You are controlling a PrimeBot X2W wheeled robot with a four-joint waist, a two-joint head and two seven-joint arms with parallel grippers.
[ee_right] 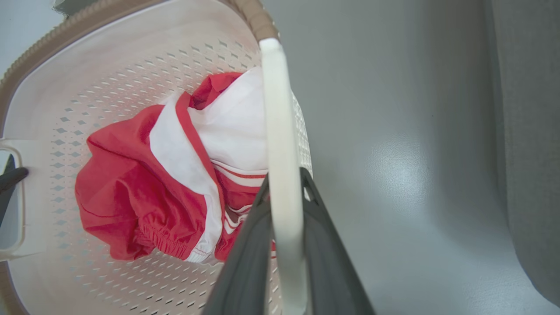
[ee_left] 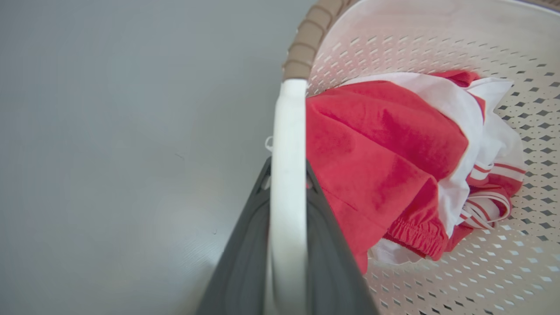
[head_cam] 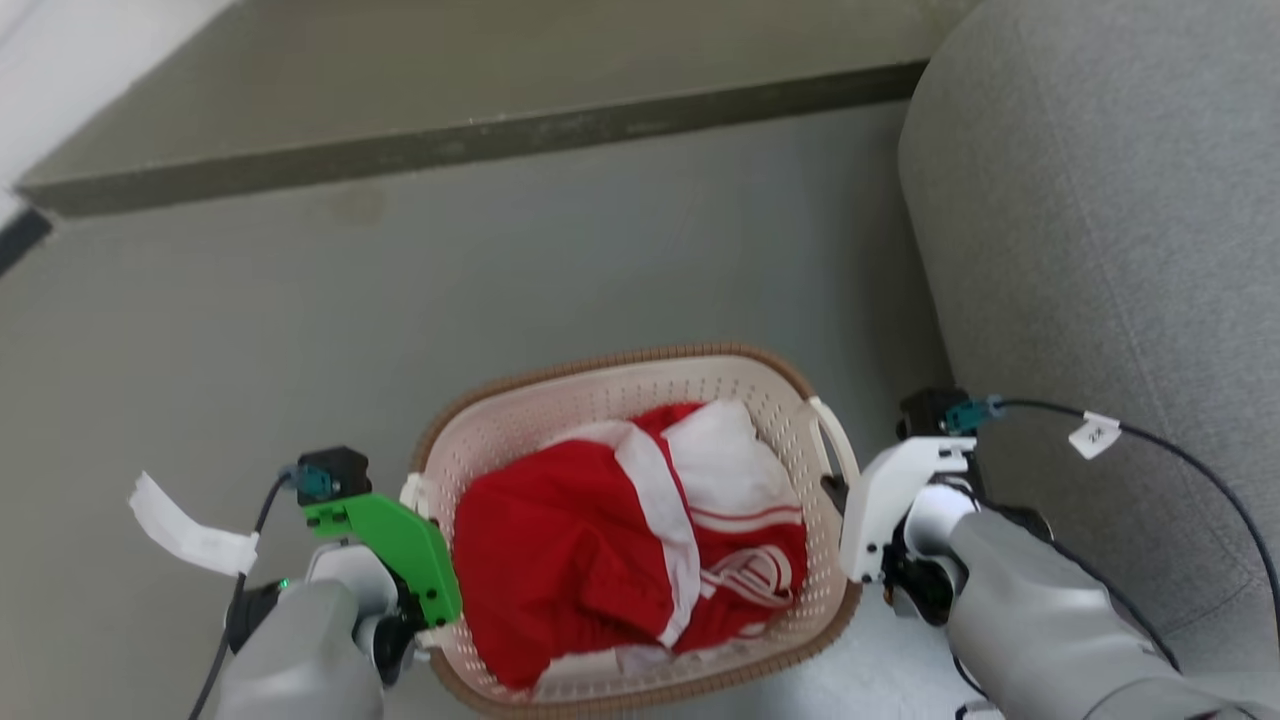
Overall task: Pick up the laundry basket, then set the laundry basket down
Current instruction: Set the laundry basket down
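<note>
Print on the cable tag (head_cam: 1093, 434) is unreadable. The left gripper (ee_left: 286, 168) and right gripper (ee_right: 284, 177) (fingers narrow) each clamp a handle of the laundry basket (head_cam: 620, 368) from opposite sides.

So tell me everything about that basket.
The basket is cream perforated plastic, rounded-rectangular, with a brown woven-look rim and white side handles. It holds crumpled red-and-white clothing. The left hand and right hand each pinch a handle. It sits upright beside grey upholstered furniture; whether it's lifted is unclear.
</note>
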